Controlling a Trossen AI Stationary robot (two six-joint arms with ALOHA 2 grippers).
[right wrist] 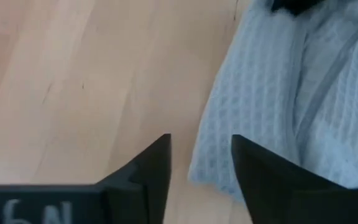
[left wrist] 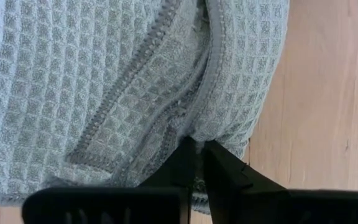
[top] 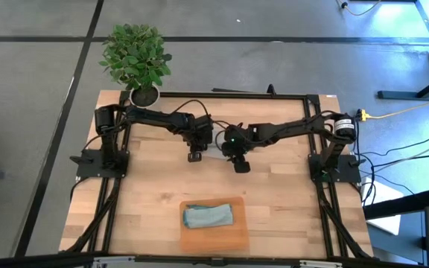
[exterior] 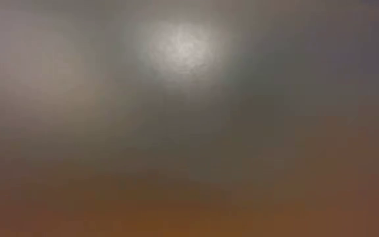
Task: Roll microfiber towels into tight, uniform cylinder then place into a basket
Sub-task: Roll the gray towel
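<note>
The light grey microfiber towel (left wrist: 104, 81) lies bunched on the wooden table between my two grippers. In the high view only a sliver of the grey towel (top: 216, 150) shows under the arms. My left gripper (left wrist: 199, 155) points steeply down and is shut on the towel. My right gripper (right wrist: 201, 149) stands open just above the grey towel's edge (right wrist: 229, 143), which shows between its fingers. The pale blue-teal towel (top: 208, 216) lies rolled in the orange basket (top: 233, 237) near the table's front edge. My left gripper pinches a bunched fold of the grey towel by its stitched hem (left wrist: 197, 140) between its two fingers, coming from above and pointing steeply down. How many layers it has cannot be told. The rest of the towel lies slack on the table.
A white pot (top: 144, 94) with a leafy green plant (top: 135, 56) stands at the table's far left corner. Bare wood lies between the grippers and the basket, and on both sides of the basket.
</note>
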